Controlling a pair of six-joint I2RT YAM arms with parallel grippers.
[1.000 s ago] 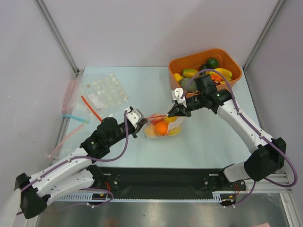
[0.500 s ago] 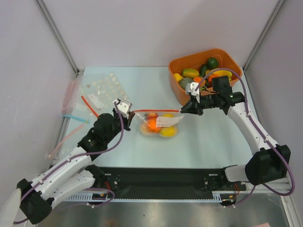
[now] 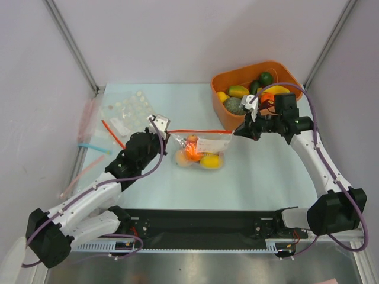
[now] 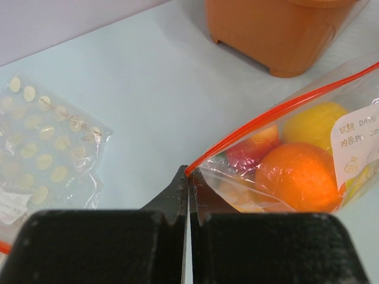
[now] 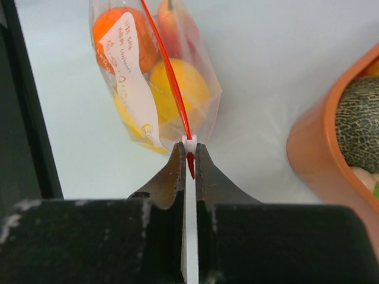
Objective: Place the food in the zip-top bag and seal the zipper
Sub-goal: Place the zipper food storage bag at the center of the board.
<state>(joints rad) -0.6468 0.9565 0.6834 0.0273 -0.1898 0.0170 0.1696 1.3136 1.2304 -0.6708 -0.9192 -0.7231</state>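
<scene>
Left wrist view: zip-top bag (image 4: 237, 177) runs off the right edge, white label (image 4: 355, 145) cut mid-text, orange tub (image 4: 278, 29) behind the bag cropped at top. Right wrist view: bag top cut off, label covers part of the food (image 5: 177, 89), tub right of the bag mostly out of frame. Top view: label writing too small to read, zipper (image 3: 201, 131) ends hidden between the tips of left gripper (image 3: 167, 136) and right gripper (image 3: 237, 132).

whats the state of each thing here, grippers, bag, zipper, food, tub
left gripper, shut on the zipper's left end
right gripper, shut on the zipper's right end
thin red-orange plastic zipper, stretched straight between both grippers
small clear zip-top bag, held by its zipper, filled
glossy toy fruits, inside the bag
orange plastic tub, upright, open, more toy food inside
</scene>
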